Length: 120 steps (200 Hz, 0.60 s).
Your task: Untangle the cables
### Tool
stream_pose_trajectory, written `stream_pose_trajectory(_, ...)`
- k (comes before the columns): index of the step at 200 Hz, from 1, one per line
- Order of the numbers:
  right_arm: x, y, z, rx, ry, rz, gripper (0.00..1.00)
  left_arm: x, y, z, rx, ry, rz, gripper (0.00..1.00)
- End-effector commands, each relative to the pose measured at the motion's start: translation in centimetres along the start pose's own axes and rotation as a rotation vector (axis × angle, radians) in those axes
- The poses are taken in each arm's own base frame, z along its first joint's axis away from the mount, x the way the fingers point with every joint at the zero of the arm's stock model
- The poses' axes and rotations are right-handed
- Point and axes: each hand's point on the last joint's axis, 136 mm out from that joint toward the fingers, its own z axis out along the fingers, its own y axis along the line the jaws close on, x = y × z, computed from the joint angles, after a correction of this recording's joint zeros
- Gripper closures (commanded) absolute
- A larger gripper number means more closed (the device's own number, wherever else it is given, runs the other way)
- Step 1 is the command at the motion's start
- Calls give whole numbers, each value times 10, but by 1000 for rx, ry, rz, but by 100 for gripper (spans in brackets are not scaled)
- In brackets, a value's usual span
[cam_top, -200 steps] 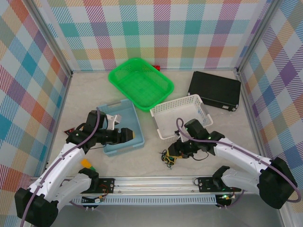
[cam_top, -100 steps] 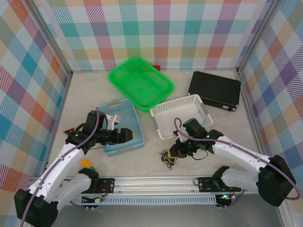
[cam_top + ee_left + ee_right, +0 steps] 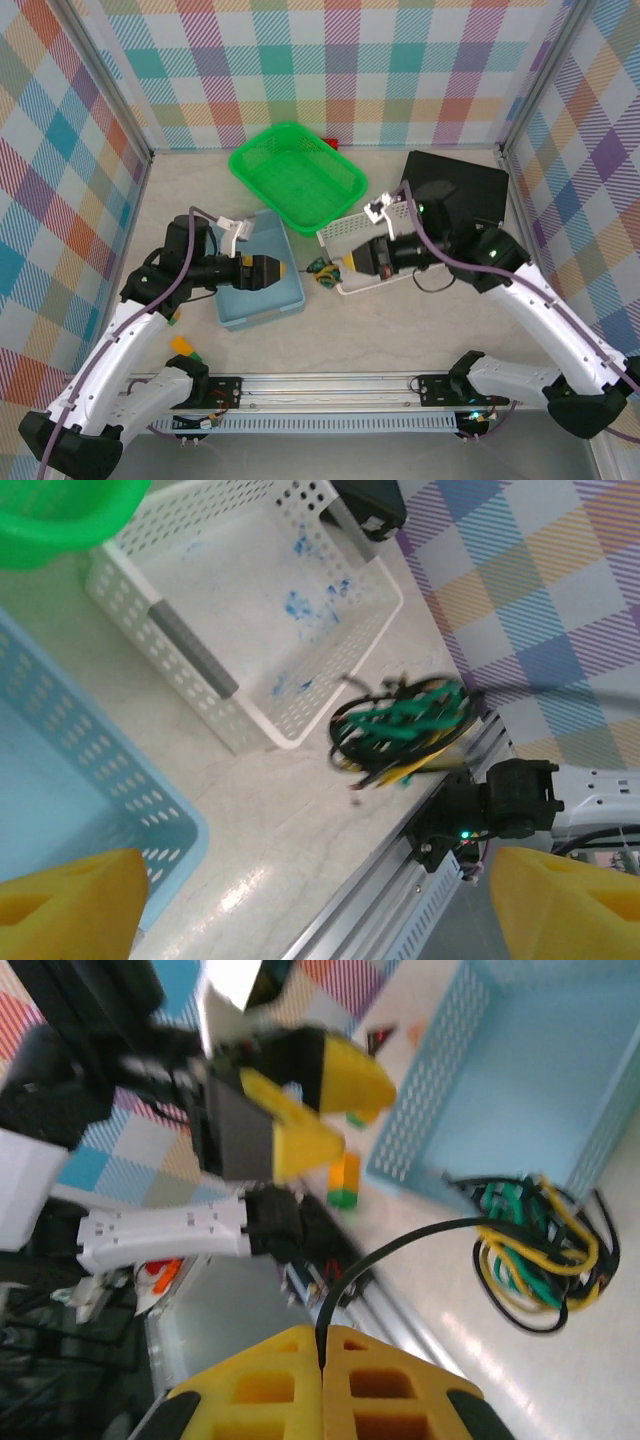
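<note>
Yellow foam right fingers point(image 3: 255, 1385) pinch the cables point(image 3: 535, 1255) — thin, glossy, looped knot

We see a green basket point(image 3: 297, 175) toward the table's far edge, with a small red object point(image 3: 331, 143) just behind it. A black case point(image 3: 465, 172) lies near the far right corner. A white perforated basket point(image 3: 340, 232) sits mid-table, and a light blue bin point(image 3: 272, 240) stands near its left side, apart from it. An orange and green block point(image 3: 183, 347) rests near the near left corner, close to the aluminium rail point(image 3: 330, 385) along the near edge.
</note>
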Motion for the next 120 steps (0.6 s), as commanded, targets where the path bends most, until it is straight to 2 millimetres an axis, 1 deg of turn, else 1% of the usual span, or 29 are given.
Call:
stream_pose_trajectory(1,-41,0,-6,98,-87,-109,100,-24,-16,-9,14,-91,176,8)
stream_pose_trajectory(15,-71,5,-7,114,-148,-137,100,-38,-16,-14,-16,-168,264,4)
stream_pose_trajectory(24,-88,11,-8,107,-183,-163,100,-46,-19,-17,-15,-216,333,3)
stream_pose_trajectory(34,-104,19,-7,89,-209,-190,100,-52,-26,-19,1,-257,425,1)
stream_pose_trajectory(50,-123,27,-5,72,-234,-219,100,-59,-39,-24,42,-320,541,0)
stream_pose_trajectory(55,-127,28,-4,68,-238,-230,100,-58,-42,-25,53,-327,565,0)
stream_pose_trajectory(61,-133,30,-3,64,-244,-242,100,-64,-50,-28,77,-359,613,0)
stream_pose_trajectory(79,-144,37,1,36,-256,-283,100,-67,-61,-27,130,-364,657,0)
stream_pose_trajectory(87,-148,39,3,22,-261,-300,100,-70,-61,-26,131,-359,657,0)
stream_pose_trajectory(103,-154,46,7,-10,-270,-339,100,-80,-52,-20,83,-357,644,0)
stream_pose_trajectory(120,-161,46,11,-22,-277,-364,100,-88,-48,-18,53,-382,676,0)
